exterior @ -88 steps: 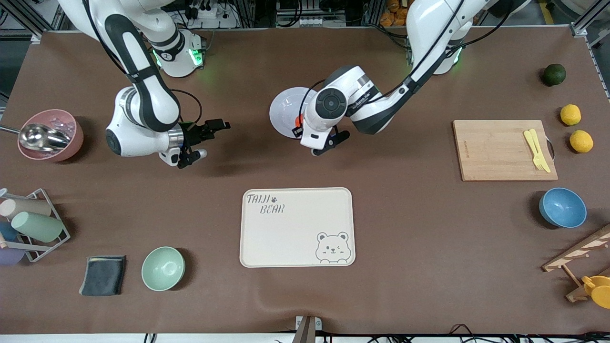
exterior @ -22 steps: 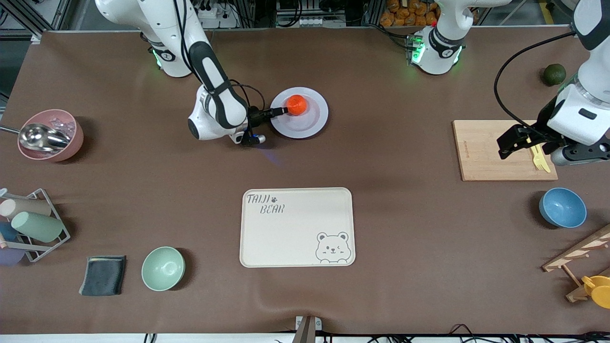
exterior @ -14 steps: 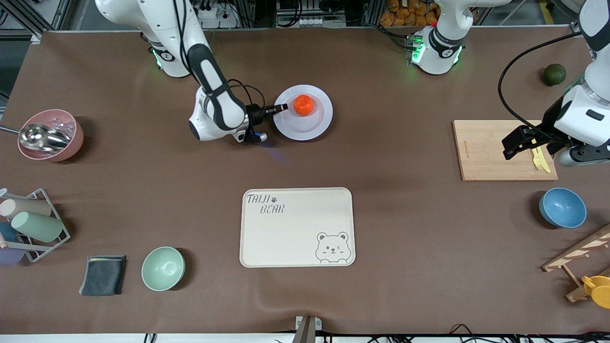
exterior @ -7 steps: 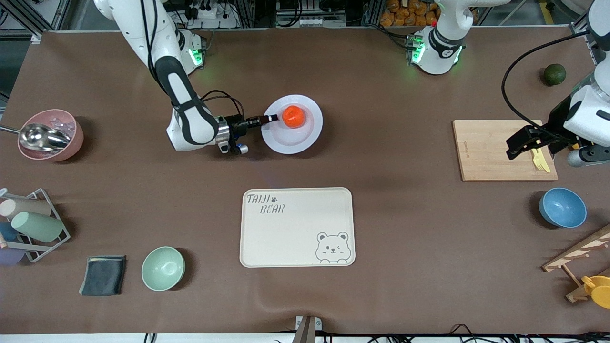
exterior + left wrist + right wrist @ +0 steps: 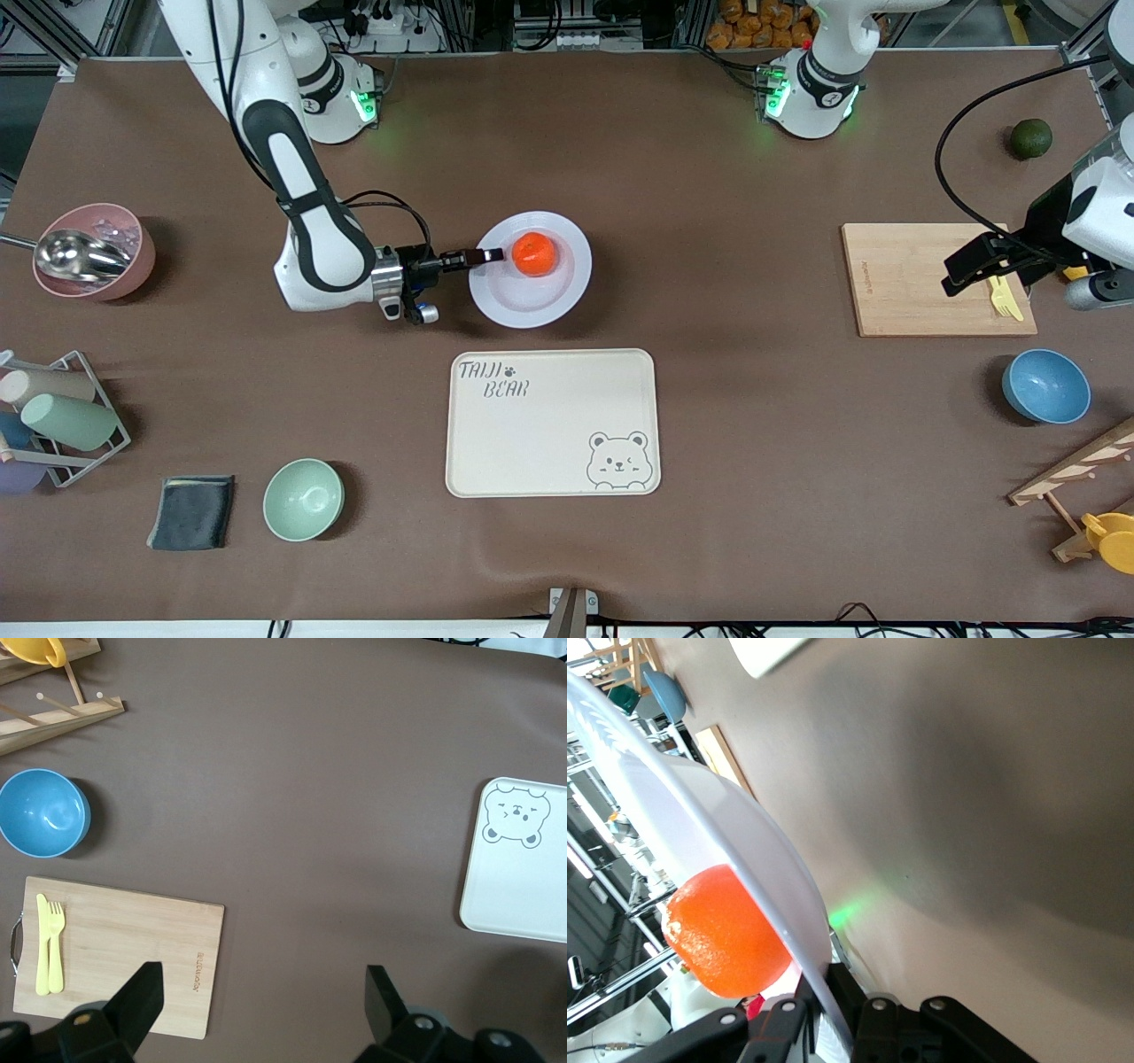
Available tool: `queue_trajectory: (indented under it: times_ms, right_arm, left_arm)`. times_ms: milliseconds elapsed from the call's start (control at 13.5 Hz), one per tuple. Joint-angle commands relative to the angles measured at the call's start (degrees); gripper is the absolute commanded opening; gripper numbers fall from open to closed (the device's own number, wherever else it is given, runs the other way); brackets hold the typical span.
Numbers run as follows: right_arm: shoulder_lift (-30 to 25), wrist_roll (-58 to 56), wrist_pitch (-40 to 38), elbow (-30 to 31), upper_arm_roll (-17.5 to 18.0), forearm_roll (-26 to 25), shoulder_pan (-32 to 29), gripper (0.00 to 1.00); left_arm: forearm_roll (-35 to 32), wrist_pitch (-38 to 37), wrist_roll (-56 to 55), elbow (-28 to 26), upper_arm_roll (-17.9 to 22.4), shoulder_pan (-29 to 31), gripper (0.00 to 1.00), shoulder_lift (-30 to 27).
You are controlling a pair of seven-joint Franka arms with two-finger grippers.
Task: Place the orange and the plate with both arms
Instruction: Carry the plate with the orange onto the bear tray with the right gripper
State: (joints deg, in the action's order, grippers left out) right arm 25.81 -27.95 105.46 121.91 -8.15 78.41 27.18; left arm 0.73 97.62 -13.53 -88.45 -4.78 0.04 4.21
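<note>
The pale plate (image 5: 532,297) carries the orange (image 5: 534,253). My right gripper (image 5: 485,257) is shut on the plate's rim at the right arm's side and holds it a little above the table, just short of the cream tray. In the right wrist view the plate (image 5: 735,833) runs edge-on out of my right gripper (image 5: 824,997), with the orange (image 5: 722,935) resting on it. My left gripper (image 5: 974,266) hangs open and empty over the wooden cutting board (image 5: 921,279). The left wrist view shows its fingers wide apart (image 5: 263,992) above the board (image 5: 124,948).
The cream bear tray (image 5: 552,422) lies nearer to the front camera than the plate. A yellow fork and knife (image 5: 997,279) lie on the board. A blue bowl (image 5: 1045,386), two lemons (image 5: 1060,213), a dark green fruit (image 5: 1030,138), a green bowl (image 5: 303,499) and a pink bowl (image 5: 93,251) stand around.
My right gripper has carried the plate and orange toward the tray. My left arm, earlier at the plate, now waits over the cutting board.
</note>
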Motion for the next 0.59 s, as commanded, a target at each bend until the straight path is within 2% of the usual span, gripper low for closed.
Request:
queue_trajectory:
  times_ms: [0, 518]
  right_arm:
    - [0.2, 6.5, 0.4, -5.1, 0.7, -3.9, -1.5, 0.0]
    - [9.2, 12.1, 1.2, -18.8, 0.8, -4.8, -2.5, 0.0]
  left_arm:
    - [1.4, -1.8, 1.2, -0.3, -0.2, 0.6, 1.0, -1.0]
    - [1.2, -1.8, 1.1, -0.5, -0.4, 0.5, 1.0, -0.7]
